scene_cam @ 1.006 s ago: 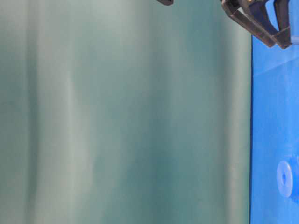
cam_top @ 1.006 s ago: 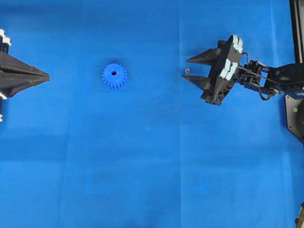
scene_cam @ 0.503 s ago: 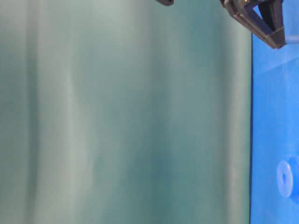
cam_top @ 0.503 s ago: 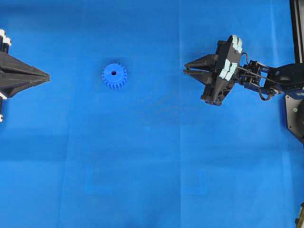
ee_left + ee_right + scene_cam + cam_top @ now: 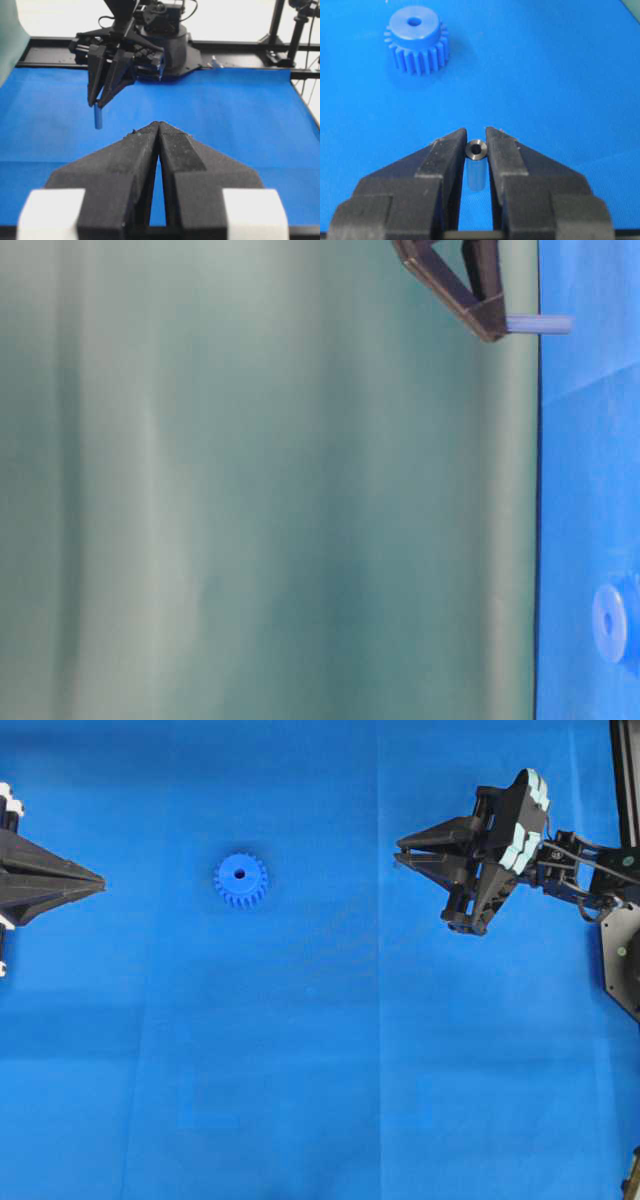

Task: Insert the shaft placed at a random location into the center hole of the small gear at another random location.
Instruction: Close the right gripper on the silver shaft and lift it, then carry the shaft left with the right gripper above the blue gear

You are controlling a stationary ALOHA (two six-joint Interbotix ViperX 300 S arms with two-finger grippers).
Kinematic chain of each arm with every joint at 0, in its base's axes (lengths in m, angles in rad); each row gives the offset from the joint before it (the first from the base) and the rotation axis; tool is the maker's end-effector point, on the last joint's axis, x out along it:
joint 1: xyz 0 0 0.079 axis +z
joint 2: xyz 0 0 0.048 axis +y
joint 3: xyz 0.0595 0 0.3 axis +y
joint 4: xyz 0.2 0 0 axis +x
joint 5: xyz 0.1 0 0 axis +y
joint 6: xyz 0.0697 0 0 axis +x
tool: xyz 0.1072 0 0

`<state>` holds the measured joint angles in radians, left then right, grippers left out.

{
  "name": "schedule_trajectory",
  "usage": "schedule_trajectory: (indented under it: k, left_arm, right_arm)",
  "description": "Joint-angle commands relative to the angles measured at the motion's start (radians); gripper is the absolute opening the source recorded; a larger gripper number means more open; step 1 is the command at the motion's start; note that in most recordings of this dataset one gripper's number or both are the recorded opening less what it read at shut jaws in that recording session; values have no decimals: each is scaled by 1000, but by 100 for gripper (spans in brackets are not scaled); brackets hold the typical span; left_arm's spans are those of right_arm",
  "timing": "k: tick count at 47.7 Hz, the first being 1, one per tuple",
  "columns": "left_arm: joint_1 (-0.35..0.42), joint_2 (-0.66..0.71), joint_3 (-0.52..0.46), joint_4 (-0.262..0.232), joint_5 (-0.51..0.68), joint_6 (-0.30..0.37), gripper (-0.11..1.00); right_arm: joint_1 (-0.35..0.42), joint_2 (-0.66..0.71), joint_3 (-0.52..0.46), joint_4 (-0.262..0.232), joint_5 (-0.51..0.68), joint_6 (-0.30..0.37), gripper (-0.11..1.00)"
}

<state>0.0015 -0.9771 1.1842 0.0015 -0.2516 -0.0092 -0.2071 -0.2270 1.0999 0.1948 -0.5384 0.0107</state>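
Slippage is the chief risk: the right gripper [image 5: 398, 853] pinches the shaft [image 5: 476, 165] only near its top end, so a jolt on the way to the small gear [image 5: 240, 880] could tilt or drop it, and a tilted pin would likely catch on the hub instead of entering the center hole [image 5: 239, 873].

From overhead, the right gripper's jaws are drawn nearly together, well apart from the small gear, which lies flat on the blue mat [image 5: 300, 1070] with its hole facing up. The shaft itself cannot be made out here. The left gripper [image 5: 100, 880] sits at the far left edge, jaws together, holding nothing.

At table level, which appears turned on its side, the shaft [image 5: 540, 324] sticks out from the dark fingertips [image 5: 480, 310] toward the mat, its long axis square to the surface, clear of it.

In the left wrist view, the shaft [image 5: 98, 117] hangs upright below the right gripper, free end down, above the mat.

From the right wrist camera, the jaws clamp the shaft on both sides; its hollow upper end faces the lens, and the gear [image 5: 416, 42] lies ahead, untouched.
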Motion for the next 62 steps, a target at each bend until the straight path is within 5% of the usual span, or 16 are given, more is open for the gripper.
schedule_trajectory:
  k: [1,23,62]
  left_arm:
    - [2,3,-12,2,-5,-2,0]
    - [2,5,-12,0,-5,-3,0]
    - [2,-14,-12,2,-3,-5,0]
  right_arm:
    - [0,-15,-17,-2,5,-2,3]
    - [2,71,-114,-2,8,-2,3]
    - [40,388,-621,-29,173,-8,3]
